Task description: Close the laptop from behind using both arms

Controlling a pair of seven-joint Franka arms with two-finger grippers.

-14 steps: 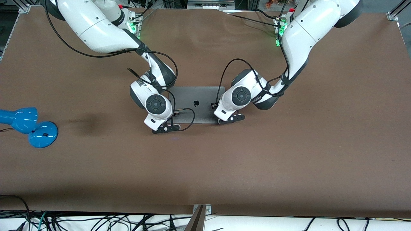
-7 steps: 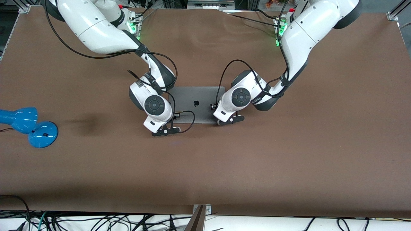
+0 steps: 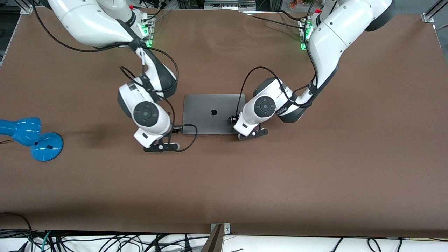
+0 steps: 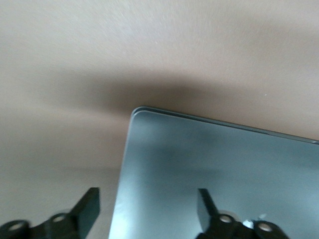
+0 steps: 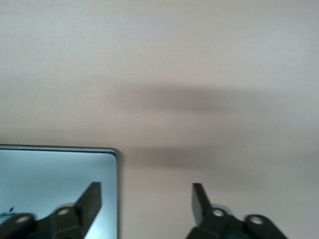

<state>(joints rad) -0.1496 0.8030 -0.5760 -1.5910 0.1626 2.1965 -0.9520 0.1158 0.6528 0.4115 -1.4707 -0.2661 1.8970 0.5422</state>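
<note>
Laptop (image 3: 213, 114) lies shut and flat near the middle of the brown table (image 3: 315, 175), lid up, black apple logo showing, hinge edge toward the robots' bases at 12 o'clock of the lid. 2 arms reach down from 12 o'clock of the front view. Left arm comes from its base and bends down to the lid; left gripper (image 3: 252, 133) sits over the lid's front corner at the left arm's end of the table, about 4 o'clock of the logo. In the left wrist view that gripper (image 4: 147, 209) has its 2 fingers (image 4: 87, 206) spread apart with nothing between them, 1 finger over the grey lid (image 4: 209, 164) and 1 over bare table just off the lid's side edge, straddling that edge close to the rounded corner. Right gripper (image 3: 161, 147) hangs over bare table just off the lid's other front corner, at about 8 o'clock of the logo, toward the right arm's end. Right wrist view: gripper (image 5: 147, 206) fingers (image 5: 92, 201) likewise apart and empty, 1 finger over the lid's corner (image 5: 55, 174), the other over brown table. Neither gripper touches the lid. Blue desk lamp (image 3: 29, 137) rests well apart at the right arm's end, roughly 9 o'clock of the laptop.
</note>
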